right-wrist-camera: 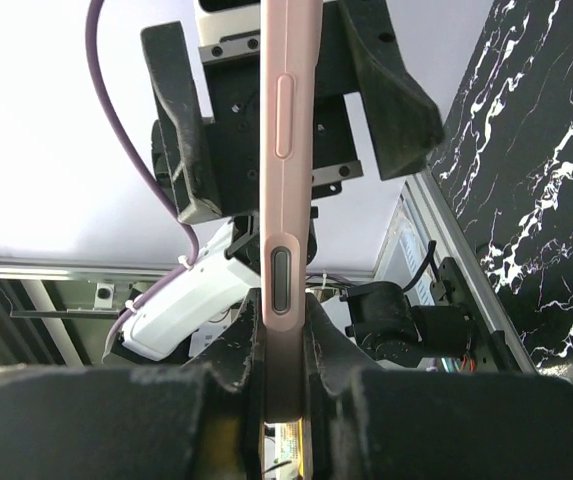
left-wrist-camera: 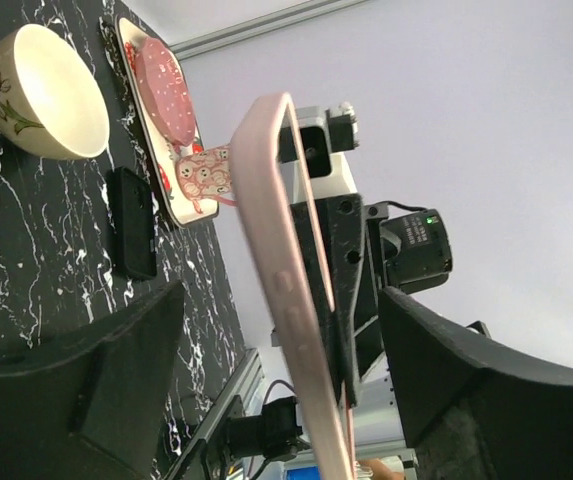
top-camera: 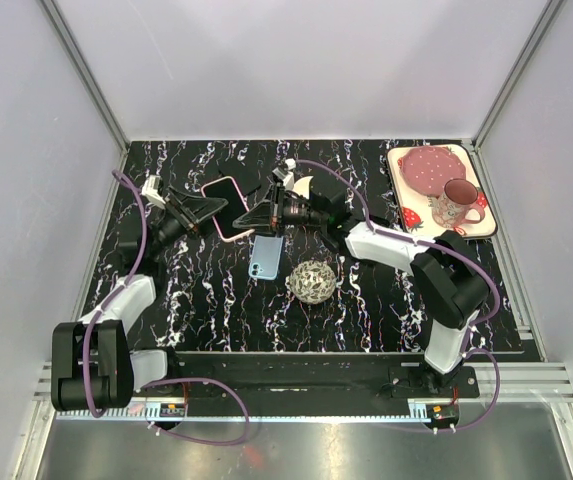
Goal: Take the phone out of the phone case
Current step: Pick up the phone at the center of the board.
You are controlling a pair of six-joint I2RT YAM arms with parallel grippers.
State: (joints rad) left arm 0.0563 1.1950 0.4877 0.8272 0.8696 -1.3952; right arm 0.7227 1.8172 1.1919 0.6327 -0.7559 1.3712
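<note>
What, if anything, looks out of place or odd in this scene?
Only the case: it is held up off the table, pinched by the right gripper, with the left gripper open around it. Nothing looks spilled or damaged.

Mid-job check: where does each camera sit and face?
Top: above, behind the bases, looking down on the table; left arm and right arm show, meeting at the pink case.
Left wrist: on the left gripper, looking between its open fingers at the case edge; right gripper beyond.
Right wrist: on the right gripper, looking along its fingers, clamped on the case, toward the left gripper.
All three share the case.
</note>
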